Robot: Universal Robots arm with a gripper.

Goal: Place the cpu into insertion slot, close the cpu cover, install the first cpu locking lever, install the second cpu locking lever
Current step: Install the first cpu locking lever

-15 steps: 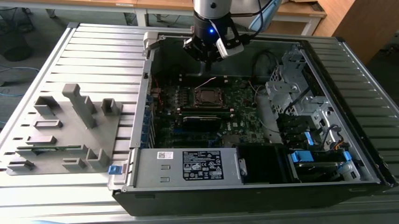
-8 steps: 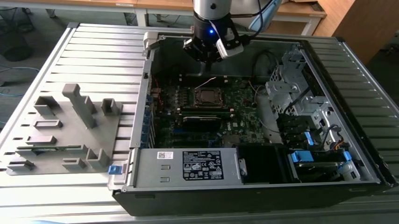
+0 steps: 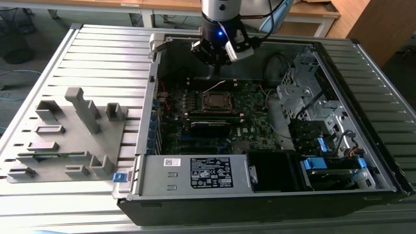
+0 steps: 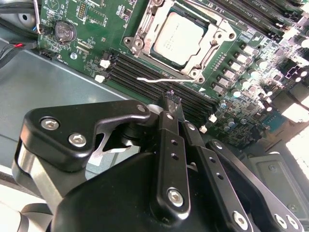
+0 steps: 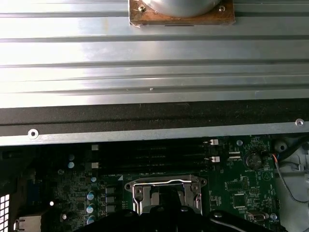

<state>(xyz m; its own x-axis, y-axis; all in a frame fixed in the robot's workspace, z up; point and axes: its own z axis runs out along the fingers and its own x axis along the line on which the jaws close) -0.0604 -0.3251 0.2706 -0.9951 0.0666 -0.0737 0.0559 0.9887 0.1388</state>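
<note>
While your gripper [image 3: 217, 75] hangs clenched and empty, the cpu [image 3: 216, 101] lies seated at six o'clock from it in the exterior view.

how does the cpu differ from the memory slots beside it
The cpu is a square, silver-grey plate; the memory slots are long, narrow and black. The cpu is a single piece framed by the cpu cover; the memory slots run as several parallel rows. Both sit on the green circuit board.

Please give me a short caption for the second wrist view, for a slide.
Shut gripper poised near the memory slots; cpu sits framed by the lowered cpu cover.
</note>
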